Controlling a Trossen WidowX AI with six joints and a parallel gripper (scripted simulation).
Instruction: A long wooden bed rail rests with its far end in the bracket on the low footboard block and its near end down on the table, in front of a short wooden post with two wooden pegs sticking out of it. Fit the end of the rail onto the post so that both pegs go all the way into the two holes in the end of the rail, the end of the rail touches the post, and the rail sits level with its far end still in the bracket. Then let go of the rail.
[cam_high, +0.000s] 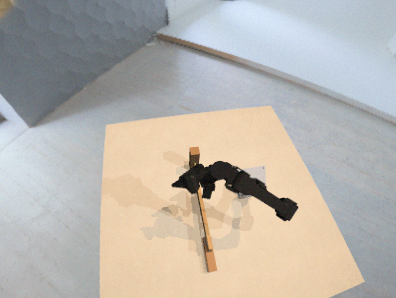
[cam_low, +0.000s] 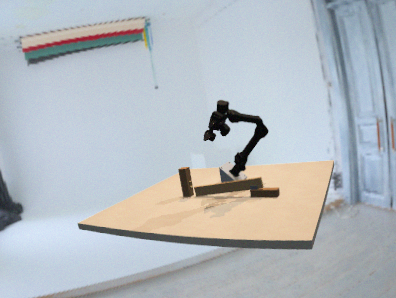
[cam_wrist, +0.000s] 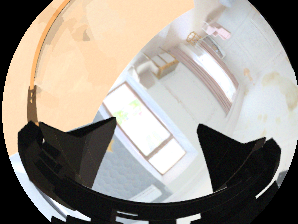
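The wooden rail (cam_high: 204, 217) (cam_low: 227, 186) slopes down from the footboard block (cam_high: 212, 264) (cam_low: 270, 192), where its far end rests in the bracket, to its near end on the table. That end lies just in front of the upright post (cam_high: 194, 151) (cam_low: 185, 181), with a small gap in the exterior view. The pegs show small on the post's rail-facing side there. My gripper (cam_low: 211, 136) (cam_wrist: 158, 125) is open and empty, high above the table and the rail. In the top view the arm hides the rail's near end and the post's lower part. The rail shows as a thin curved strip at the wrist view's left.
The arm's base plate (cam_high: 257, 175) stands on the table (cam_high: 135, 150) (cam_low: 145, 215), to the right of the rail in the top view. The arm reaches over the rail from that side. The table edge (cam_low: 200, 242) runs along the front in the exterior view.
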